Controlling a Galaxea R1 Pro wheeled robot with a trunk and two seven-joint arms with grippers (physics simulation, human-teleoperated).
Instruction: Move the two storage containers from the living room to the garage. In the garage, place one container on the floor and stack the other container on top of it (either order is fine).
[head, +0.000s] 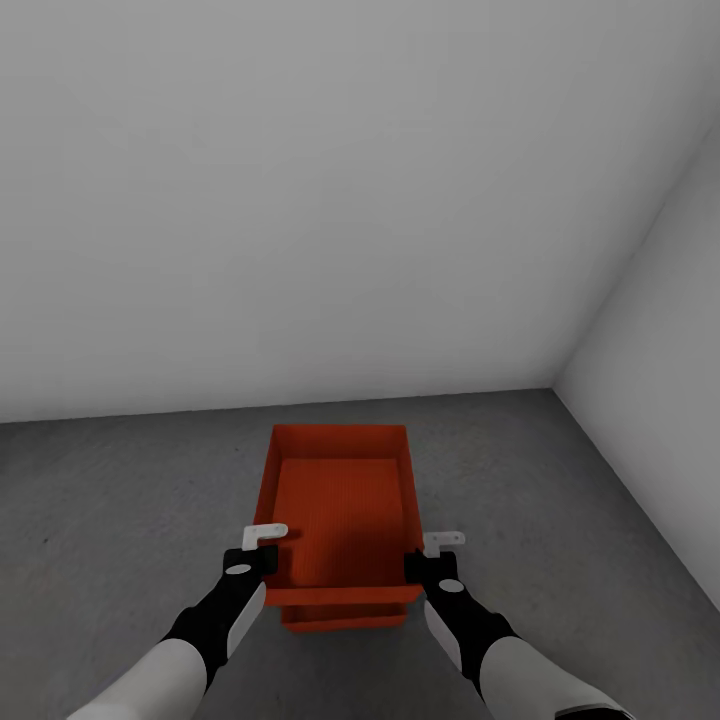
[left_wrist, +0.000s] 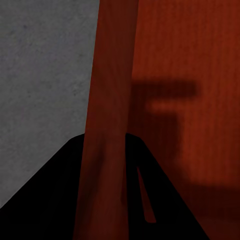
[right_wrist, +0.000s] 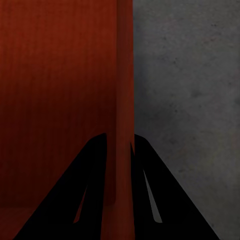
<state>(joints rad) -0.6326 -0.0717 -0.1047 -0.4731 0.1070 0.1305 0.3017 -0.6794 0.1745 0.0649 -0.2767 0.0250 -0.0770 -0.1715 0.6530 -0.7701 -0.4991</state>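
An orange-red storage container (head: 340, 520) sits lengthwise in front of me over the dark grey garage floor (head: 120, 500). Under its near end, the front edge of a second orange-red storage container (head: 345, 620) sticks out. I cannot tell whether the upper one rests on the lower one or hangs just above it. My left gripper (head: 262, 545) is shut on the upper container's left wall (left_wrist: 110, 75), one black finger (left_wrist: 60, 190) on each side. My right gripper (head: 430, 555) is shut on its right wall (right_wrist: 125, 75) in the same way. The upper container is empty inside.
A plain grey wall (head: 300, 200) rises just beyond the containers. A second wall (head: 670, 400) closes the right side, and the two meet in a corner at the far right. Bare concrete floor lies on both sides of the containers.
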